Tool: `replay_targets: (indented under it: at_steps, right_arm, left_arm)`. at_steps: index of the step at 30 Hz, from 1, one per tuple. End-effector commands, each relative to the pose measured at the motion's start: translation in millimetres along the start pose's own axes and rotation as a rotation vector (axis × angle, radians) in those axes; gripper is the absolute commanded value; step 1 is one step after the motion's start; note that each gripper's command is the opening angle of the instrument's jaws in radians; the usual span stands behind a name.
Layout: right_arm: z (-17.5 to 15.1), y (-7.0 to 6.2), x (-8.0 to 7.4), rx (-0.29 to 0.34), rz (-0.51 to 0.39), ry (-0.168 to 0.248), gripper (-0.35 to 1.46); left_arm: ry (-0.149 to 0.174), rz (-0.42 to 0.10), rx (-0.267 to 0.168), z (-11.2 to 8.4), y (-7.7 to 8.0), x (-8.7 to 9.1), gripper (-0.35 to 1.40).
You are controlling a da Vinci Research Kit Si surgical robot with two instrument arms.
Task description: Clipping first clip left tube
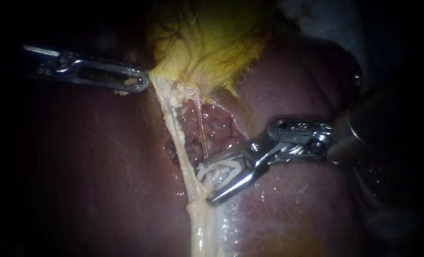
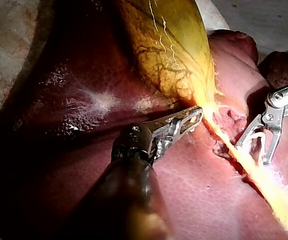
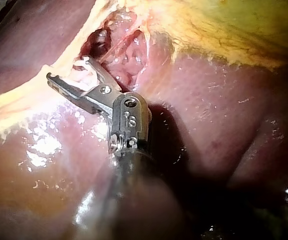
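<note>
The yellow gallbladder lies at the top of the endoscope view, over the red liver. From its neck the pale left tube runs downward, with a thinner strand to its right. My left instrument is shut on the gallbladder's neck and pulls it leftward. The jaws of my right instrument stand wide apart and hold a white clip, their tips against the left tube's right side. In the right wrist view the same jaws reach the tube's edge. The left wrist view shows them beside the tube.
Raw dissected tissue lies between the two tubes. Wet, glistening liver surrounds the right instrument's shaft. In the left wrist view the gallbladder extends ahead of the left instrument.
</note>
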Motion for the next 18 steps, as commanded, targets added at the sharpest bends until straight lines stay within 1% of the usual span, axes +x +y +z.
replay_targets:
  at_steps: [1,4,7,12,14,18]
  right_arm:
    - [0.0,0.3,-0.2,0.0,-0.001,-0.001,0.55]
    - [0.0,1.1,-0.7,-0.001,0.001,0.001,0.55]
    - [0.2,1.8,-0.9,0.003,0.004,0.013,0.55]
    - [1.4,3.1,-0.4,0.003,0.003,0.032,0.54]
    - [1.9,3.4,-0.2,0.003,0.003,0.042,0.54]
    - [2.6,3.7,0.1,0.05,0.003,0.072,0.54]
  left_arm:
    - [0.0,0.0,0.0,0.0,0.0,0.0,-0.35]
    - [0.0,0.0,0.0,0.0,0.0,0.0,-0.35]
    - [0.0,0.0,0.0,0.0,0.0,0.0,-0.35]
    - [0.0,0.0,0.0,0.0,0.0,0.0,-0.35]
    - [0.0,0.0,0.0,0.0,0.0,0.0,-0.35]
    - [0.0,0.0,0.0,0.0,0.0,0.0,-0.35]
